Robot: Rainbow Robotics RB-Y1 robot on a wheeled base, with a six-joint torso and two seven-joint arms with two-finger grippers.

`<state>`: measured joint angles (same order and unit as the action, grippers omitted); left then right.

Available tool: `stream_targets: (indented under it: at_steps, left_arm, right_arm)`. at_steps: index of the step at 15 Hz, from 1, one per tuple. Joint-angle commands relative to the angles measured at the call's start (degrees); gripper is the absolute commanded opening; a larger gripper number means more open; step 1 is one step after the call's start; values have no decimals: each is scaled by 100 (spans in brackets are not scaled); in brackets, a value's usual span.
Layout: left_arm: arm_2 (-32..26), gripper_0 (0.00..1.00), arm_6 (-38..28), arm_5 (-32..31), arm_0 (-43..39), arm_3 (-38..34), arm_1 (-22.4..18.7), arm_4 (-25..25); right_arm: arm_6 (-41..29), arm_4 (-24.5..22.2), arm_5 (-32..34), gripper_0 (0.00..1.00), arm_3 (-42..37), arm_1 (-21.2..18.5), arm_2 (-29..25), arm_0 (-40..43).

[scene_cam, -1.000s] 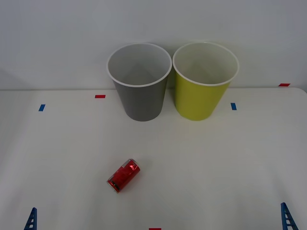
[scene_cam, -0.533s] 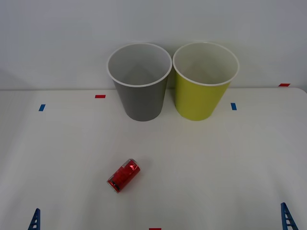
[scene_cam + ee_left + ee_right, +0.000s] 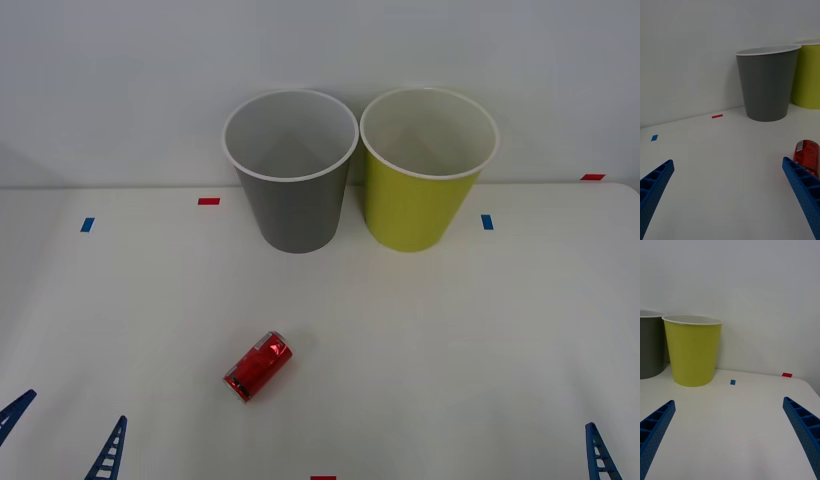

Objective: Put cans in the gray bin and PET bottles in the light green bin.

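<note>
Can (image 3: 258, 367) lies on its side on the tabletop (image 3: 450, 330), well in front of the gray bin (image 3: 292, 200); light green bin (image 3: 422, 195) just beside the gray one.

Front view: left gripper (image 3: 60, 440) low at the near left corner, fingers spread, probably readying a reach. Right gripper (image 3: 601, 455) parked at the near right edge.

Right wrist: fingers apart, holding nothing.

Left wrist: can near one spread finger, not between them.

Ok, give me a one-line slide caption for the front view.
Red can lying on the table before gray bin and light green bin; open left gripper nearby.
</note>
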<state>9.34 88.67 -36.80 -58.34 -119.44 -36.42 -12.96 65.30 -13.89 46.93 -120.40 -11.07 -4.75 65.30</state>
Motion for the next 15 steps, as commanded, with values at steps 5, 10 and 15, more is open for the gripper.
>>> stream_targets:
  at_steps: [5, 10, 15]
  left_arm:
    - [586, 100, 141, 779, 842, -9, -893, -321]
    - [622, 100, 194, 1236, 1352, -18, -1491, -269]
    - [1070, 100, 194, 1746, 2028, -44, -2036, -339]
  right_arm:
    - [0, 0, 0, 100, -1, 0, 0, 0]
    - [0, 0, 0, 100, -1, 0, 0, 0]
    - [0, 0, 0, 100, -1, 0, 0, 0]
